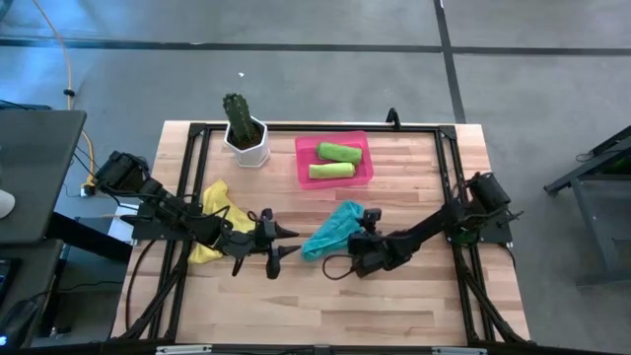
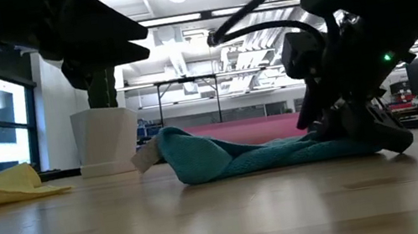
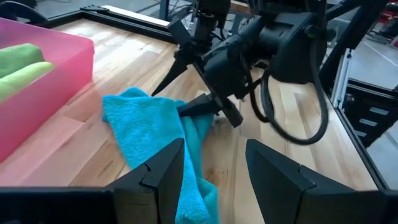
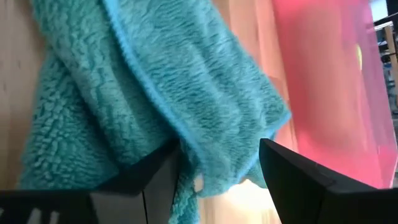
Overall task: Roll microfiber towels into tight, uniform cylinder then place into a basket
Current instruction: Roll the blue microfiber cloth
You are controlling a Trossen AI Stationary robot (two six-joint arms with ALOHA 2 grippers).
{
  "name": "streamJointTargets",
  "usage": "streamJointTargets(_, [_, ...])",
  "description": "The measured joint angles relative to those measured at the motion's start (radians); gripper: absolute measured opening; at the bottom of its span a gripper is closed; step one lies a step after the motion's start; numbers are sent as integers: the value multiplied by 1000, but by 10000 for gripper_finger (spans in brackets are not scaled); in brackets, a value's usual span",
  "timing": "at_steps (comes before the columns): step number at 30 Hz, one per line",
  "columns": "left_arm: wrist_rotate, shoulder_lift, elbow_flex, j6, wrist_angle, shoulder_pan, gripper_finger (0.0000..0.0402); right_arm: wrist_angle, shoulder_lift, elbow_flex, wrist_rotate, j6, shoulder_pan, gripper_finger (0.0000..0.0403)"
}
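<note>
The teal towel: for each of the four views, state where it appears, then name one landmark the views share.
High view: teal towel, table centre, below the pink basket.
Low view: middle, lying crumpled on the wood.
Left wrist view: centre-left, beside the basket.
Right wrist view: fills most of the picture.
Shared landmark: the pink basket.

arms: 2, dark, jointed | cables: black loops showing along right arm (image 3: pixel 292 74) | lights: small green ones glowing on housing | left gripper (image 3: pixel 214 168): 2 black angular fingers
</note>
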Motion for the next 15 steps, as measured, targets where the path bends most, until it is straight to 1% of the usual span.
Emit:
streamJointTargets(4, [5, 0, 0, 0, 0, 0, 161, 9, 27, 5, 34, 0, 1, 208])
streamJointTargets(7, [6, 0, 0, 0, 0, 0, 161, 8, 31, 5, 36, -1, 1, 181])
streamJointTargets(11, [6, 0, 0, 0, 0, 0, 161, 6, 32, 4, 32, -1, 1, 117])
streamJointTargets(15, [6, 0, 0, 0, 1, 0, 161, 3, 32, 4, 16, -2, 2, 35])
